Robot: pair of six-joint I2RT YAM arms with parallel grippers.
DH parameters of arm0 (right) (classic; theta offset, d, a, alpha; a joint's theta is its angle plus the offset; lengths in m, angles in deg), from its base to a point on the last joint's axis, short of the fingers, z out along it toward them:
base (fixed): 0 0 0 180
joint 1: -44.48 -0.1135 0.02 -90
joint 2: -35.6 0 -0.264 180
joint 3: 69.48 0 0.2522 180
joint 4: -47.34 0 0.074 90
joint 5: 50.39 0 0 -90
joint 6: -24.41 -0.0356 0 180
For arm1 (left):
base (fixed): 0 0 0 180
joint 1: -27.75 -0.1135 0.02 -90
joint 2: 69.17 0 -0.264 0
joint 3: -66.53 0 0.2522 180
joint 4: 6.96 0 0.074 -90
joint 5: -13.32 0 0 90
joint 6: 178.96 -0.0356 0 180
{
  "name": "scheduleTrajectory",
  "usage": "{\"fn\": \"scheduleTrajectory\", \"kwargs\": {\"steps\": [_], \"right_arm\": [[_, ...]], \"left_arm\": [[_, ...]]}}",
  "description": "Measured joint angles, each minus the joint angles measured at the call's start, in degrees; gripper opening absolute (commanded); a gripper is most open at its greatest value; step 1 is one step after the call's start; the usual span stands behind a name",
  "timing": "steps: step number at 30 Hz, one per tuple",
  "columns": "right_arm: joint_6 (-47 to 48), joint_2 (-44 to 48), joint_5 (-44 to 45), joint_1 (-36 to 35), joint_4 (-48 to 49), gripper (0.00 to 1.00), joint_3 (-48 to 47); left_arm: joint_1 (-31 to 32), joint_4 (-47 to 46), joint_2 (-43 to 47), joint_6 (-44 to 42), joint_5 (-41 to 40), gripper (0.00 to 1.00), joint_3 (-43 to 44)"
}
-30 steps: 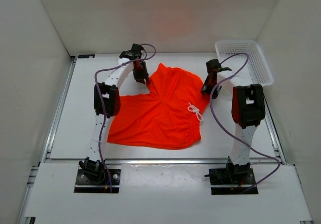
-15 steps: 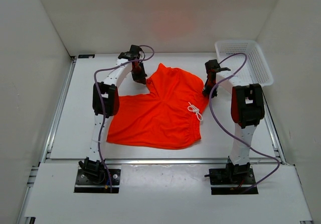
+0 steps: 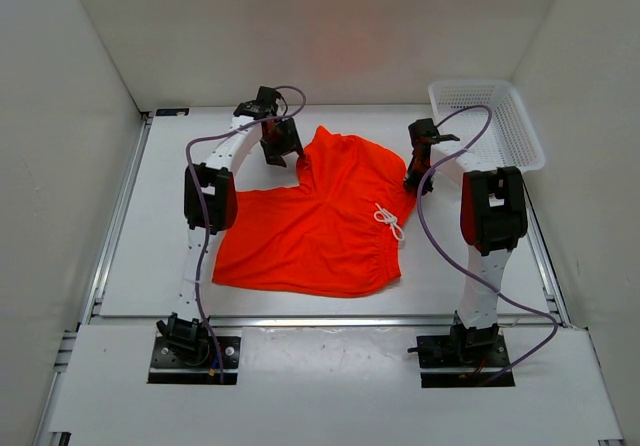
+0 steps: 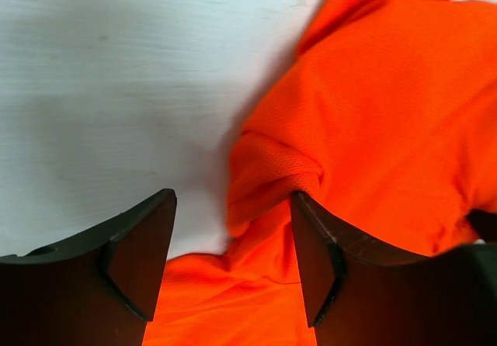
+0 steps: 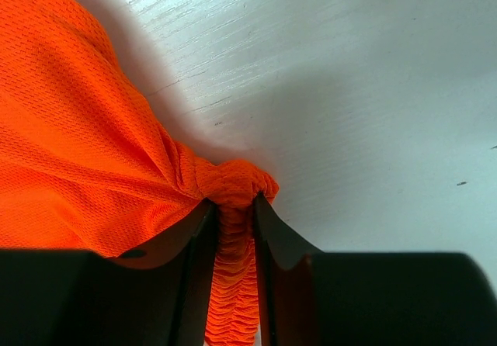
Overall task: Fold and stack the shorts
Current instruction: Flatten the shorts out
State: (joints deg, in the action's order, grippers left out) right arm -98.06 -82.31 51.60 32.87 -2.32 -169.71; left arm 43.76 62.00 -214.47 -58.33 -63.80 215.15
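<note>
Orange-red mesh fabric, the shorts (image 3: 320, 221) lie spread over the middle of the white worktop (image 3: 150, 226) in the top view, broad along the lower edge and narrowing to a rumpled peak toward the upper centre of the frame. Their white drawstring (image 3: 388, 221) lies knotted on the cloth right of centre. At the upper left edge of the garment the left end effector (image 3: 283, 144) sits low with its fingers spread. In the left wrist view this end effector (image 4: 231, 198) straddles a bunched fold of the shorts (image 4: 373, 113): the fold rests against the inner face of the finger at the right of the frame, with bare worktop (image 4: 116, 90) showing beside the other, and nothing is clamped. At the upper right edge of the garment the right end effector (image 3: 415, 178) pinches the cloth. In the right wrist view this end effector (image 5: 233, 202) has its two fingers pressed onto a narrow gathered ridge of the shorts (image 5: 70, 152), which puckers into a small knob just above the fingertips and fans out to the left of the frame. A white mesh basket (image 3: 510, 131) stands in the upper right corner of the worktop, apart from the fabric.
</note>
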Motion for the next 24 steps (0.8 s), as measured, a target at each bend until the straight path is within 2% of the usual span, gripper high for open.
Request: {"fn": "scheduleTrajectory", "kwargs": {"steps": [6,10,11,13,24], "right_arm": [[0.48,0.00,-0.02,-0.04,0.00,0.28,0.00],[0.61,0.00,-0.07,-0.04,0.00,0.28,0.00],[0.66,0.00,-0.09,-0.04,0.00,0.28,0.00],[0.76,0.00,-0.09,-0.04,0.00,0.28,0.00],[1.27,0.11,-0.07,-0.04,0.00,0.25,0.00]], "left_arm": [[1.27,-1.03,-1.97,2.12,1.73,0.68,5.25],[1.84,-1.79,-2.75,3.10,3.23,0.41,6.21],[1.88,-1.86,-2.95,3.39,3.45,0.25,6.23],[1.99,-2.12,-3.50,3.56,3.98,0.10,6.27],[-0.11,-2.47,-3.13,2.23,2.05,0.10,6.32]]}}
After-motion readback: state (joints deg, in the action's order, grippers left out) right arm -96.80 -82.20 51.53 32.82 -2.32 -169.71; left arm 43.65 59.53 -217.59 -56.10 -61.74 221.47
